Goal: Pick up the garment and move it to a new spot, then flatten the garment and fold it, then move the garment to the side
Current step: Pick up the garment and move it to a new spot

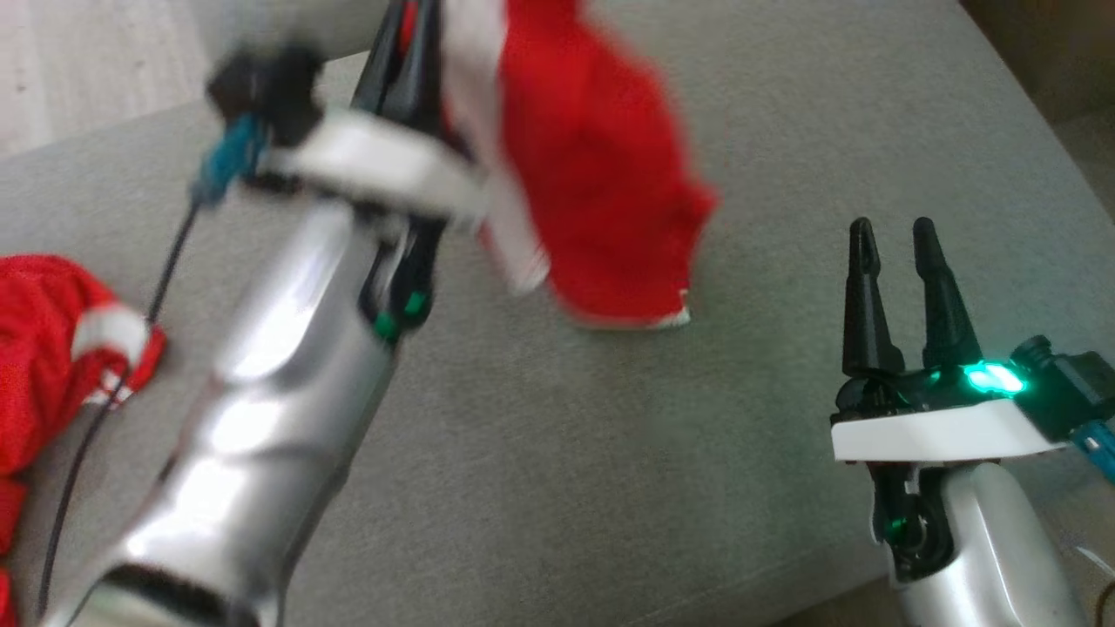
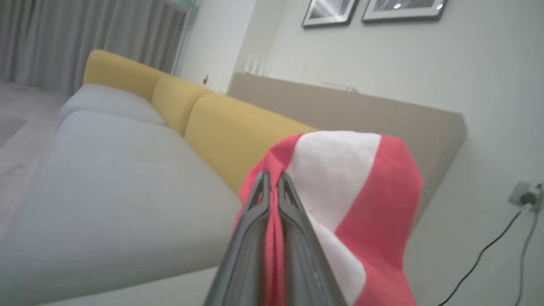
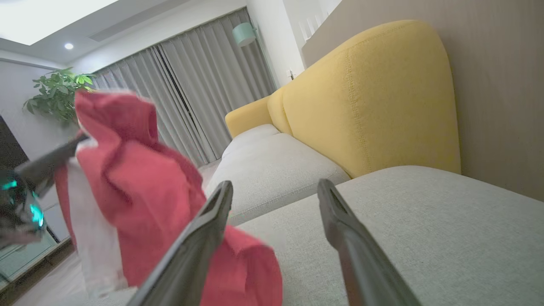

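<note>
Right now my left gripper (image 2: 272, 180) has its jaws pinched on the red-and-white garment (image 1: 601, 174), which hangs over the grey sofa cushion (image 1: 566, 453). My right gripper (image 1: 894, 239) hovers to its right, jaws wide and empty. Another red cloth (image 1: 43, 366) lies at the cushion's left.

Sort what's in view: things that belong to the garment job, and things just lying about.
Job: red-and-white garment, pinched in the shut left claw; open right claw; grey sofa seat.
Lying about: second red garment at the seat's left; yellow back cushions; potted plant; framed pictures; wall socket.
</note>
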Robot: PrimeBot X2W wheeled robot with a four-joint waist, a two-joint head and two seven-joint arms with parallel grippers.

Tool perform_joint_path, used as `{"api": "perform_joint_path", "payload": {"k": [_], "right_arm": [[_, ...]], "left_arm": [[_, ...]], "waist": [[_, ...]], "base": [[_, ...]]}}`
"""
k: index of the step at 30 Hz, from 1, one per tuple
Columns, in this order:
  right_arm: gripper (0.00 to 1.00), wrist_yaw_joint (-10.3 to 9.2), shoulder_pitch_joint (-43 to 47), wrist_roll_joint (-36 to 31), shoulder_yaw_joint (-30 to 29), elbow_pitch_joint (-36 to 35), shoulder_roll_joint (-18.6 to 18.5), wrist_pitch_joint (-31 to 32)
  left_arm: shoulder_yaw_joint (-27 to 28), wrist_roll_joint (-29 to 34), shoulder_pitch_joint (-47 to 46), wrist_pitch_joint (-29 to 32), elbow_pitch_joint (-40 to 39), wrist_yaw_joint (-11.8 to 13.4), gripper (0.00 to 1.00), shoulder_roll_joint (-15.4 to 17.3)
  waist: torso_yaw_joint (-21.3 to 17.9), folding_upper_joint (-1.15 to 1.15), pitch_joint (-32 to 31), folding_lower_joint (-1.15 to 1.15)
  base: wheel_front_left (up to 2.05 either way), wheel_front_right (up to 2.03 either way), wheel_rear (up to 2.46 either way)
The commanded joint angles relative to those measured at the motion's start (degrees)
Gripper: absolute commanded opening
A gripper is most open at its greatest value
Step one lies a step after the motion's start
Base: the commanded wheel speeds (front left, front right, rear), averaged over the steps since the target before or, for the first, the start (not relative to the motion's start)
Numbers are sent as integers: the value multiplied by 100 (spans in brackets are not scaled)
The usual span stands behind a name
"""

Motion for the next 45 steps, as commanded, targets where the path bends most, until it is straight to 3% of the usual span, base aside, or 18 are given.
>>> {"api": "perform_joint_path", "payload": {"k": [1,5,6,7,15,26,33,45], "right_arm": [[100,44,-107,-38,107,-192,-23,-52],[100,44,-84,-106,98,-176,-23,-52],[100,44,-77,-132,102,-166,-23,-52],[100,44,-65,-156,101,-156,-23,-52],[100,44,66,-332,29,-84,-23,-52],[100,44,331,-470,-137,-72,-23,-52],[100,44,484,-482,-186,-30,-23,-52],[100,44,519,-573,-201,28,-23,-52]], "left_arm": [[170,44,26,-78,-53,-11,0,255],[111,136,603,-149,380,11,0,535],[66,196,711,-160,478,32,90,604],[31,262,808,-183,567,72,100,666],[103,625,1337,-377,448,244,100,899],[1079,1991,3019,-392,-1817,791,100,1088],[1378,2553,4017,-392,-2320,940,100,925],[1746,3109,4352,-393,-2432,652,100,505]], "waist": [[103,0,-30,0],[355,0,-76,0],[419,0,-91,0],[490,0,-112,0],[964,0,-290,0],[1454,0,-487,0],[1583,0,-622,0],[1809,0,-586,0]], "base": [[0,0,0],[0,0,0],[0,0,0],[0,0,0],[0,0,0],[0,0,0],[0,0,0],[0,0,0]]}}
